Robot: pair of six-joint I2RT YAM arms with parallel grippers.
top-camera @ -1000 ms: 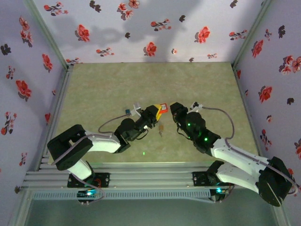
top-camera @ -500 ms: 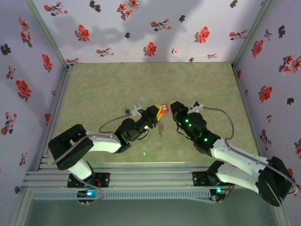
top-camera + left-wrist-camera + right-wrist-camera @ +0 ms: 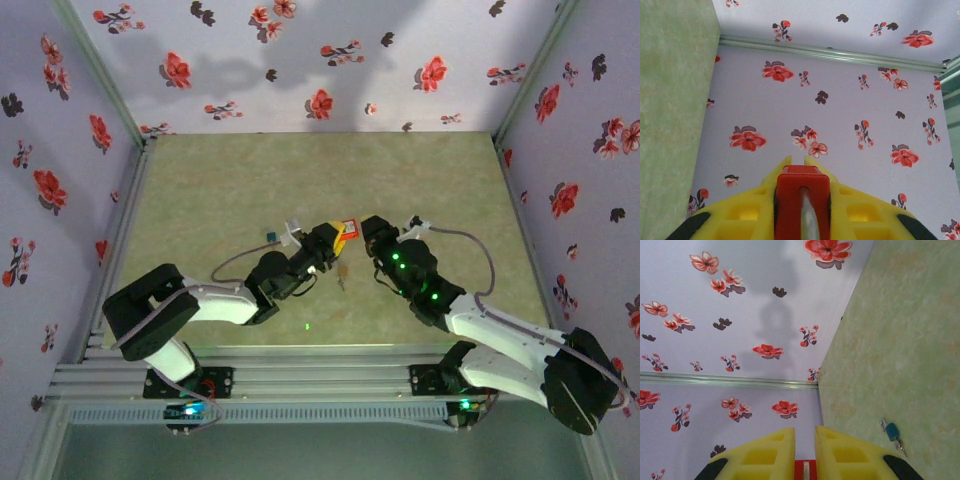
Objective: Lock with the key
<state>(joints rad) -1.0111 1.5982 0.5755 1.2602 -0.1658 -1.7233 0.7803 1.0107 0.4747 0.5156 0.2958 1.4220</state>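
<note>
In the left wrist view a red padlock (image 3: 801, 187) with a silvery piece down its middle sits between the yellow fingers of my left gripper (image 3: 797, 160), which is shut on it. From above, the padlock (image 3: 347, 229) is raised over mid-table in the left gripper (image 3: 338, 238). My right gripper (image 3: 368, 228) faces it from the right, a finger's width away. Its yellow fingers (image 3: 835, 445) stand almost together and hold nothing.
A small blue lock with keys (image 3: 892, 432) lies on the green table (image 3: 420, 180); from above this blue lock (image 3: 271, 238) is just left of the left gripper. Flowered walls (image 3: 320, 60) close in the table on three sides.
The right arm has crept slightly left toward the padlock and its fingers have drawn a little closer together. The left arm holds still.
</note>
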